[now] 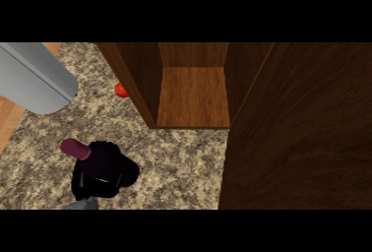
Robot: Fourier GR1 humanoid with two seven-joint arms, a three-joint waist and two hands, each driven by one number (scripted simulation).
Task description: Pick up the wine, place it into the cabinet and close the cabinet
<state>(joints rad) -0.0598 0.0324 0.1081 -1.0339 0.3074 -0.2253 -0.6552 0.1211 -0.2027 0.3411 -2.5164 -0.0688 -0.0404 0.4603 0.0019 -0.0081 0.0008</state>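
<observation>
Grey, round-edged object fills the upper left corner. Lower down, 1 robot hand (pixel 105 171) is curled round the wine bottle (pixel 76 148), only the dark red top poking out, above the speckled counter (pixel 178 162). Beyond stands the open cabinet (pixel 193 96), its door (pixel 301 133) swung wide at right. Something red (pixel 120 90) peeks from behind the cabinet's left wall.

Black hand (pixel 103 171), grey forearm (pixel 82 204)
</observation>
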